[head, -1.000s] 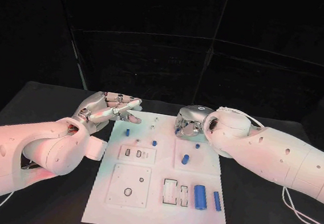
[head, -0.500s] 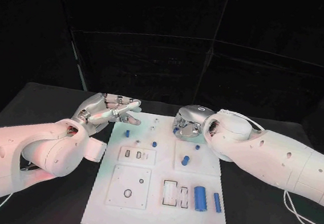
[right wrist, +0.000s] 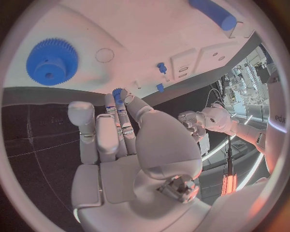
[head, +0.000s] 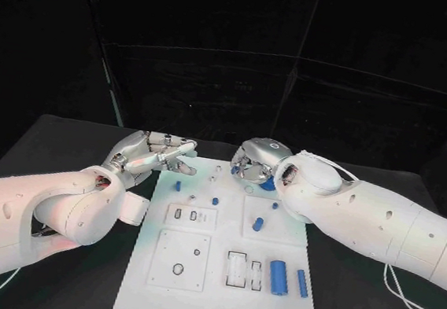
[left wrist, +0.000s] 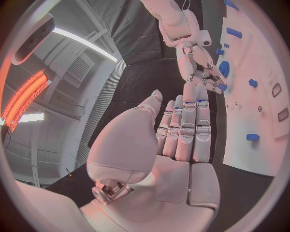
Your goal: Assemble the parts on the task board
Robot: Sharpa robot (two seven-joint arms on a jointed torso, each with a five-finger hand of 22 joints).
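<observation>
My rig sits in what looks like a robotics lab or test cell: a black table [head: 77, 139] backed by black curtain panels [head: 190, 78], w/ a white task board [head: 215, 281] laid out in the middle. From the left wrist cam I see an industrial ceiling w/ strip lights [left wrist: 84, 43], a vent grille [left wrist: 79, 70] and a glowing orange-red fixture [left wrist: 24, 94]. The right wrist cam picks up cluttered equipment racks [right wrist: 244, 77] at the room's edge.
</observation>
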